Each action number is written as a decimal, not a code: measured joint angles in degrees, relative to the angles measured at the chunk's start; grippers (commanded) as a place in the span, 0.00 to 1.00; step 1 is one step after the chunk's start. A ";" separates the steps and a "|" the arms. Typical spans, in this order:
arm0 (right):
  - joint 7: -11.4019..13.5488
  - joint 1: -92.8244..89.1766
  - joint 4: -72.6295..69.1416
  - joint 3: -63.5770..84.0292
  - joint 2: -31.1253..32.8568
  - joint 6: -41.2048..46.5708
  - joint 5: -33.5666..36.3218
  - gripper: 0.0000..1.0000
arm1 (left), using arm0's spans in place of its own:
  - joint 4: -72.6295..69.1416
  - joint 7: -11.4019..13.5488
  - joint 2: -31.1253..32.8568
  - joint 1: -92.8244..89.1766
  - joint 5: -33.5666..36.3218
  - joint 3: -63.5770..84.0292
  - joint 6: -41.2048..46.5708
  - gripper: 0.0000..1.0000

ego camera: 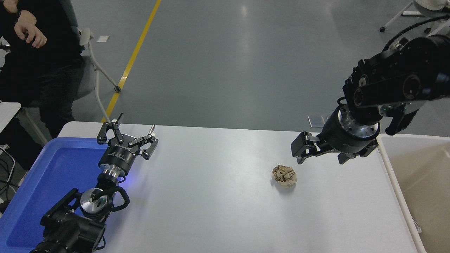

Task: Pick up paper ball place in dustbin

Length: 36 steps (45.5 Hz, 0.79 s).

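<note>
The paper ball (284, 175), a crumpled tan-brown wad, lies on the white table (218, 196), right of the middle. My right gripper (321, 157) hangs open and empty just above the ball, up and to its right, not touching it. The dustbin (389, 165), a beige bin with a pale thick rim, stands at the table's right edge, partly cut off by the picture. My left gripper (135, 123) is open and parked at the lower left, beside the blue tray.
A bright blue plastic tray (38, 182) sits at the table's left edge under my left arm. A person in dark clothes sits on a chair (92, 70) beyond the table's far left corner.
</note>
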<state>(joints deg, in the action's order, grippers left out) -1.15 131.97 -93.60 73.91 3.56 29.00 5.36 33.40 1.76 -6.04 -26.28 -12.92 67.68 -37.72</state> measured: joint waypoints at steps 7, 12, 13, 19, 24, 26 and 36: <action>-0.10 -0.01 0.00 -0.06 -0.03 0.00 0.00 1.00 | 0.00 0.00 0.04 0.00 0.00 0.05 0.00 0.99; -0.18 -0.01 0.00 -0.13 -0.07 -0.01 0.00 1.00 | 0.00 0.00 0.05 0.00 0.00 0.07 0.00 0.99; -0.22 -0.01 0.00 -0.16 -0.08 -0.04 0.00 1.00 | 0.00 0.00 0.05 0.00 0.00 0.07 0.00 0.99; -0.27 0.01 0.13 -0.20 -0.06 -0.10 0.00 1.00 | 0.00 0.00 0.06 0.00 0.00 0.07 0.00 0.99; -0.30 0.04 0.74 -0.26 0.01 -0.13 0.00 1.00 | 0.00 0.00 0.06 0.00 0.00 0.07 -0.01 0.99; -0.31 -0.38 1.25 -0.38 0.01 -0.15 0.00 1.00 | 0.00 0.00 0.06 0.00 -0.01 0.07 -0.02 0.99; -0.33 -4.35 6.08 -1.10 -0.12 -0.28 0.49 1.00 | 0.00 0.00 0.07 0.00 -0.02 0.07 -0.04 0.99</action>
<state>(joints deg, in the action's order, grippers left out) -1.48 127.62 -87.52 72.81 3.44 28.73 5.85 33.40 1.76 -5.97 -26.28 -12.94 67.75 -37.76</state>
